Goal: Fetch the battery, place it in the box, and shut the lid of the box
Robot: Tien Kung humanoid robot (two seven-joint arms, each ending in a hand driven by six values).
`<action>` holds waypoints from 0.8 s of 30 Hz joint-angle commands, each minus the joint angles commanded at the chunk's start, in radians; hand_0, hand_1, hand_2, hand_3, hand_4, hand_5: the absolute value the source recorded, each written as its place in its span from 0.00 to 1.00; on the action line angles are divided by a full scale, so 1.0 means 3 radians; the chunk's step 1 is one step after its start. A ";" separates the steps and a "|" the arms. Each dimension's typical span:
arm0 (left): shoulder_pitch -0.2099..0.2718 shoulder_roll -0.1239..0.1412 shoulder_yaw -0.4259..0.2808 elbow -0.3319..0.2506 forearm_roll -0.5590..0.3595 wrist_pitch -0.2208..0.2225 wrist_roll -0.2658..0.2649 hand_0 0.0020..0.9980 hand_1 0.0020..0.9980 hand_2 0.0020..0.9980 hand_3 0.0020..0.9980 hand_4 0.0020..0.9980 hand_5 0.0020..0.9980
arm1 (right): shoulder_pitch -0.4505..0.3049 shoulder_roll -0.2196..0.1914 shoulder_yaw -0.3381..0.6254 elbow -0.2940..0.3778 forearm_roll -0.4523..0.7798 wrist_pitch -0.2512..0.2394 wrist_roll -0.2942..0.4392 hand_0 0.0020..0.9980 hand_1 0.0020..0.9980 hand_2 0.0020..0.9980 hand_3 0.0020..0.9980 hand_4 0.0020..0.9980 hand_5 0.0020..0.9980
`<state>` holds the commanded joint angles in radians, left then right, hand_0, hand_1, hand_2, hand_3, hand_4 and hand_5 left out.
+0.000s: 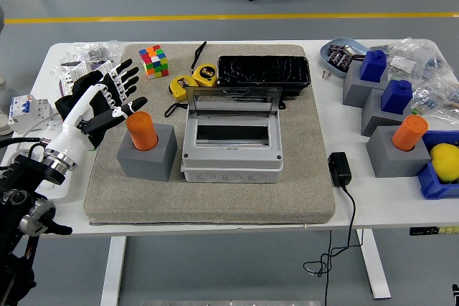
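Left hand (107,98) fingers spread, empty, thumb seemingly just beside orange battery (142,131)

Bright, even overhead lighting, sharp throughout.

Soft, short shadows are cast beside the grey blocks on the mat (215,177); glare is seen on the black wrapped case (264,71) and the box's clear lid (232,99). Slight bending is noted along the desk (380,206) edges.

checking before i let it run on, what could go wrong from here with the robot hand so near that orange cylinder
The left robot hand is open, its fingers right beside the orange cylinder, which stands upright in a grey block. A sideways approach could knock it over. The box has its clear lid raised close by; a swing across might bump the lid.
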<state>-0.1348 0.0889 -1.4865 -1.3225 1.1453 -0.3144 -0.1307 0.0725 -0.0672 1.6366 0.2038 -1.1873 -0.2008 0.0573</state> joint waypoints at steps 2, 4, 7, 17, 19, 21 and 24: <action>0.0008 -0.0006 0.0033 0.0019 -0.0106 0.0052 -0.0056 1.00 1.00 1.00 1.00 1.00 0.76 | 0.0001 0.0001 -0.0003 0.0001 0.0002 0.0002 -0.0002 0.80 0.76 0.75 0.79 1.00 1.00; 0.0017 -0.0006 0.0074 0.0032 -0.0155 0.0082 -0.0104 1.00 1.00 1.00 1.00 1.00 0.86 | 0.0002 0.0002 -0.0007 0.0004 0.0005 0.0003 -0.0001 0.80 0.76 0.75 0.78 1.00 1.00; 0.0020 0.0000 0.0144 0.0068 -0.0221 0.0107 -0.0126 1.00 1.00 1.00 1.00 1.00 0.86 | 0.0006 0.0003 0.0000 0.0002 -0.0003 0.0004 -0.0004 0.80 0.76 0.75 0.78 1.00 1.00; 0.0033 -0.0008 0.0301 0.0113 -0.0083 0.0108 -0.0129 1.00 1.00 1.00 1.00 1.00 0.87 | 0.0010 0.0008 0.0006 0.0004 0.0002 0.0005 -0.0006 0.80 0.75 0.74 0.78 1.00 1.00; 0.0028 -0.0012 0.0304 0.0124 -0.0030 0.0115 -0.0138 1.00 1.00 1.00 1.00 1.00 0.87 | 0.0011 0.0009 0.0004 0.0004 0.0004 0.0005 -0.0005 0.80 0.75 0.74 0.78 1.00 1.00; 0.0019 -0.0011 0.0302 0.0139 0.0028 0.0133 -0.0144 1.00 1.00 1.00 1.00 1.00 0.81 | 0.0013 0.0009 0.0002 0.0004 0.0003 0.0006 -0.0006 0.80 0.75 0.74 0.78 1.00 1.00; 0.0003 -0.0005 0.0296 0.0173 0.0124 0.0163 -0.0157 1.00 1.00 1.00 1.00 1.00 0.81 | 0.0015 0.0010 0.0010 0.0003 -0.0003 0.0006 -0.0006 0.80 0.75 0.74 0.78 1.00 1.00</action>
<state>-0.1340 0.0874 -1.3978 -1.2707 1.1826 -0.2656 -0.1777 0.0770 -0.0642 1.6397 0.2045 -1.1881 -0.1990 0.0554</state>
